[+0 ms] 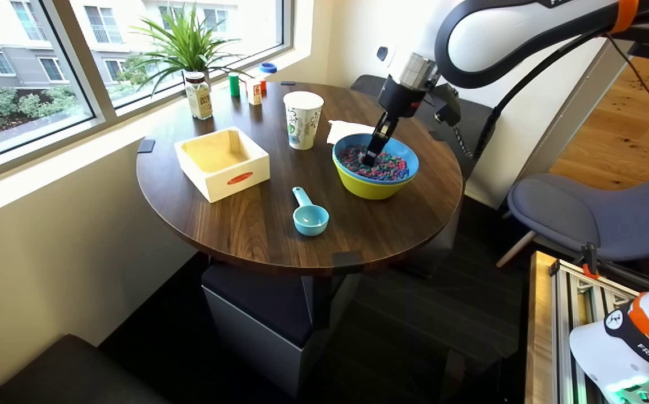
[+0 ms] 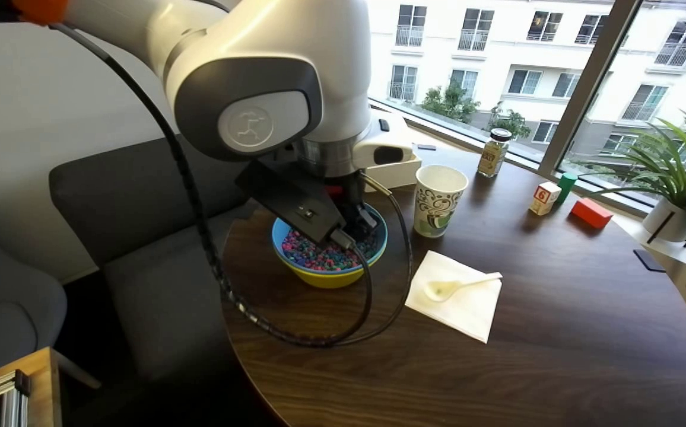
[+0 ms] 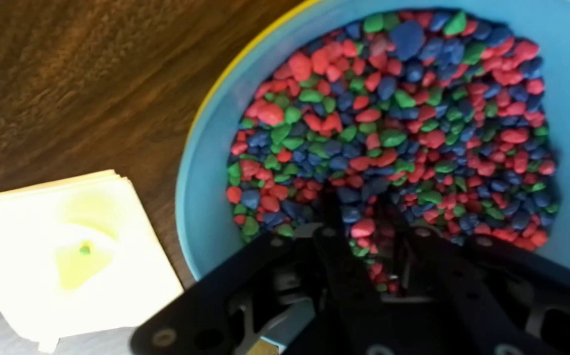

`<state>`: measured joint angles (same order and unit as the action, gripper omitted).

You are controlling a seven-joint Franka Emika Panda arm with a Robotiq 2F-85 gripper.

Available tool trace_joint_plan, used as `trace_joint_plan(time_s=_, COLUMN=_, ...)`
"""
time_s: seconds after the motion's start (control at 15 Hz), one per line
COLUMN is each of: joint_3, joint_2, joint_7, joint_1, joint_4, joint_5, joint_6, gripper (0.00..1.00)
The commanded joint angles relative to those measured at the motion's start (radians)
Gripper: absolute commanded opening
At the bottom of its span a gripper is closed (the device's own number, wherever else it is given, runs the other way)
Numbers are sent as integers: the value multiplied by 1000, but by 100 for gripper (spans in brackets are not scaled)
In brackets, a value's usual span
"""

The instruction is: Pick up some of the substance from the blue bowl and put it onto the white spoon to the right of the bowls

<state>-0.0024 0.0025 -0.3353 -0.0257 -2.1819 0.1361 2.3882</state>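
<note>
The blue bowl (image 1: 402, 150), yellow-green outside, stands on the table and also shows in an exterior view (image 2: 281, 238) and the wrist view (image 3: 201, 162). It holds the substance (image 3: 413, 118), small red, green and blue pebbles (image 1: 389, 168). My gripper (image 3: 360, 195) points down into the bowl, its fingertips in the pebbles. The fingers are partly apart, with pebbles showing between them. The white spoon (image 2: 441, 290) lies on a white napkin (image 2: 473, 317) beside the bowl. In the wrist view the spoon (image 3: 85, 261) is washed out, with a green pebble on it.
A paper cup (image 1: 301, 126) stands close to the bowl. A pale wooden box (image 1: 240, 179) and a teal scoop (image 1: 310, 219) are on the table. A spice jar (image 2: 493, 155) and small blocks (image 2: 545, 198) stand near the window. The arm's cable (image 2: 319, 341) loops low beside the napkin.
</note>
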Motion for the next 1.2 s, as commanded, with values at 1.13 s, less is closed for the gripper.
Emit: trace_joint_plan(time_s=1.13, joint_3=-7, joint_2=-46, joint_7=-28, joint_1=5, joint_4=-16, joint_5=-1, joint_6=64, gripper=3)
